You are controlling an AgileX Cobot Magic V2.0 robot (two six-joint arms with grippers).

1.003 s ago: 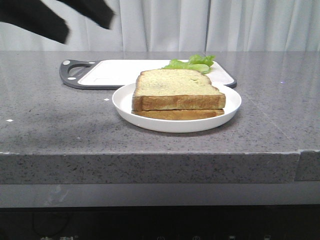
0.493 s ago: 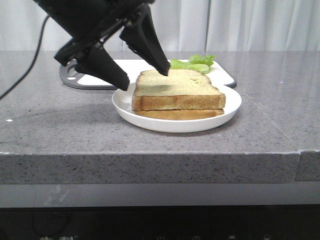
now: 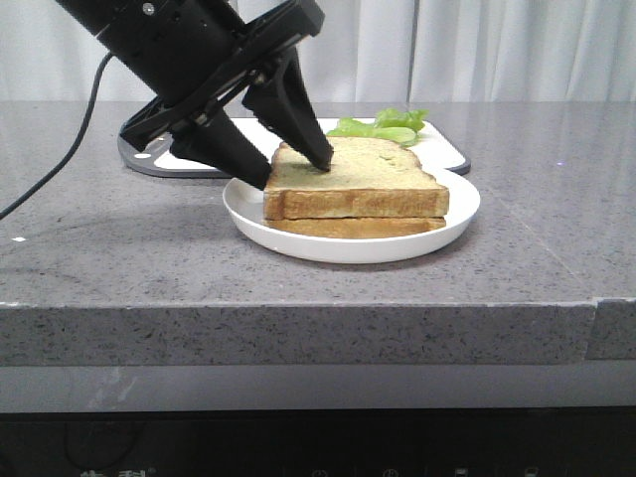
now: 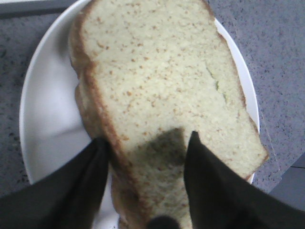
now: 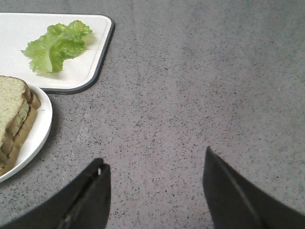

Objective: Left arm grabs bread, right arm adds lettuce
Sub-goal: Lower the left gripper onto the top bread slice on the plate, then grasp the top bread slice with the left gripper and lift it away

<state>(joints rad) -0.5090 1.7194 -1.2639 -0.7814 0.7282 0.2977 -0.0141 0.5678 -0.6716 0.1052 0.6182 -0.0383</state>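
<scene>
The bread point(image 3: 358, 179) is the thick toasted slice on top of a thinner slice point(image 3: 353, 227) on a white plate point(image 3: 457, 214). My left gripper point(image 3: 293, 176) is open and straddles the bread's left end, with one finger over its top face and the other beside the crust. In the left wrist view the bread point(image 4: 157, 71) fills the frame between the gripper's point(image 4: 147, 138) spread fingers, above the plate point(image 4: 47, 109). The lettuce point(image 3: 383, 126) lies on the cutting board behind the plate. My right gripper point(image 5: 154, 156) is open and empty over bare counter, with the lettuce point(image 5: 57, 45) some way from it.
A white cutting board point(image 3: 229, 139) with a dark rim and handle lies behind the plate; its corner shows in the right wrist view point(image 5: 14, 28). The plate's edge point(image 5: 38, 129) and the stacked slices point(image 5: 10, 102) show there too. The grey stone counter ends in a front edge.
My left arm has come down from the upper left. Its open fingers now sit lower and closer around the bread's left end. The bread and lettuce have not moved.
</scene>
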